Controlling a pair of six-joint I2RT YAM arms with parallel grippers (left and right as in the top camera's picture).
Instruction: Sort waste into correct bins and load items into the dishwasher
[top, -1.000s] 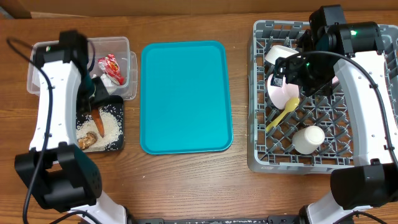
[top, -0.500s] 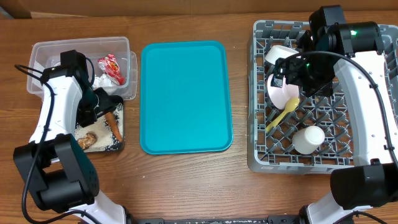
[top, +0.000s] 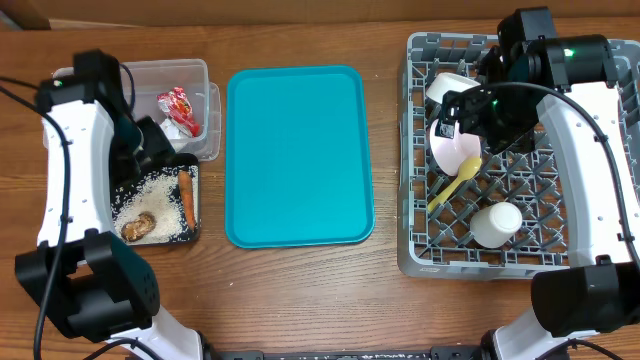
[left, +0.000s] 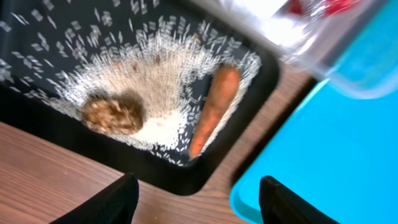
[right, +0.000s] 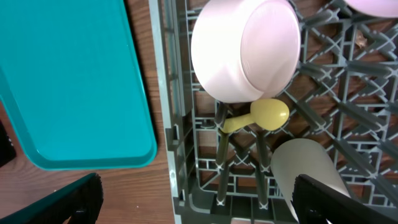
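Note:
The carrot (top: 185, 197) lies at the right side of the black tray (top: 160, 241), with rice (top: 160, 195) and a brown scrap (top: 137, 226). In the left wrist view the carrot (left: 214, 106), rice (left: 155, 68) and scrap (left: 115, 113) lie below my left gripper (left: 199, 199), which is open and empty. In the overhead view that gripper (top: 155, 145) is at the tray's far edge. The clear tub (top: 190, 68) holds the red wrapper (top: 177, 105). My right gripper (right: 199, 205) is open and empty over the dish rack (top: 418, 200), above a pink bowl (right: 245, 46), yellow spoon (right: 261, 116) and white cup (right: 308, 165).
The teal tray (top: 298, 155) lies between the bins and the rack, its corner showing in the left wrist view (left: 348, 155). A second bowl (top: 447, 88) stands at the rack's back. A pink edge, apparently the plate (top: 540, 128), is mostly hidden by the right arm.
The carrot has left my left gripper and now lies in the black tray. The left gripper has opened and risen back toward the tub. The right arm has not moved.

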